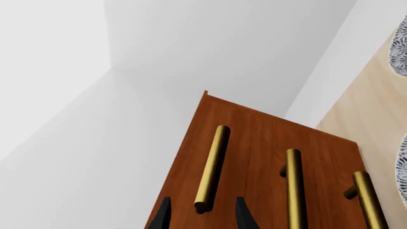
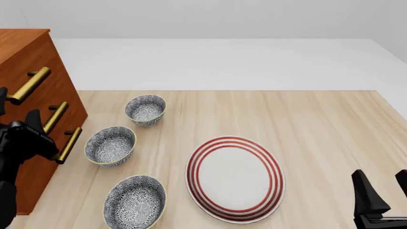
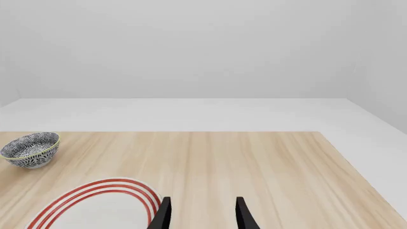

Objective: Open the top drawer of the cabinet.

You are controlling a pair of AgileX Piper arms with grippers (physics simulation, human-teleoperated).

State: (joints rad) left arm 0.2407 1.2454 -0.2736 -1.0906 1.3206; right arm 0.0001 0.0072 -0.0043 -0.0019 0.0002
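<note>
Top drawer of the cabinet, sitting shut beside the bowls, is looking stiff and heavy, so its slick brass handle is the hold, the left gripper gaping empty around it, the right gripper idling open.

A: What is cut off in the front view?
B: The cabinet runs past the left edge, so its full width and drawer seams cannot be seen. The left gripper is half out of frame too; its jaw gap is unreadable there.
A: And the right gripper?
B: Only two dark fingertips show at the tabletop's near right corner.
</note>
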